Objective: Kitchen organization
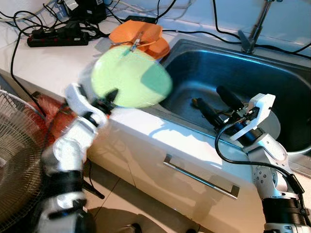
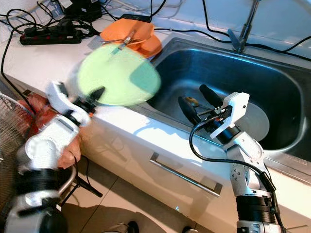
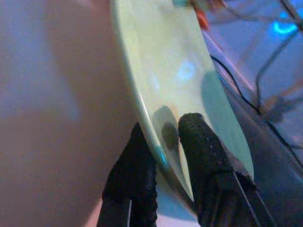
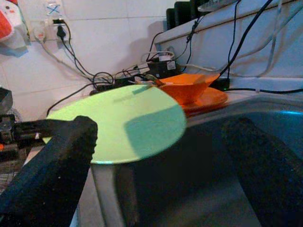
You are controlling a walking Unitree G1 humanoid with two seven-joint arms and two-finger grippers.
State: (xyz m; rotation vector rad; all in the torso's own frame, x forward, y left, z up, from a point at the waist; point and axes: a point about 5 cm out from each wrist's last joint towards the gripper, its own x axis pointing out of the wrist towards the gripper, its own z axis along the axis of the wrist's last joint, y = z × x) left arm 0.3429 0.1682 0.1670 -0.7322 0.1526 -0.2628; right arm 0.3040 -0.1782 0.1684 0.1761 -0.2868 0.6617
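Over the counter edge, the left claw (image 3: 163, 137) pinches the green plate's (image 1: 130, 77) rim.

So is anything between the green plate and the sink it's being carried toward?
Nothing visible blocks it. The left hand holds the green plate by its rim, over the counter edge beside the sink. The right hand hangs open over the basin, and the orange dishes sit behind the plate.

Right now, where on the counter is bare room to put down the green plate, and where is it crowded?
The left hand grips the green plate by its rim. Bare white counter lies between the power strip and the sink's left edge. The back is crowded: orange dishes and cables. The counter strip before the sink is bare but narrow. The right hand hangs open over the basin.
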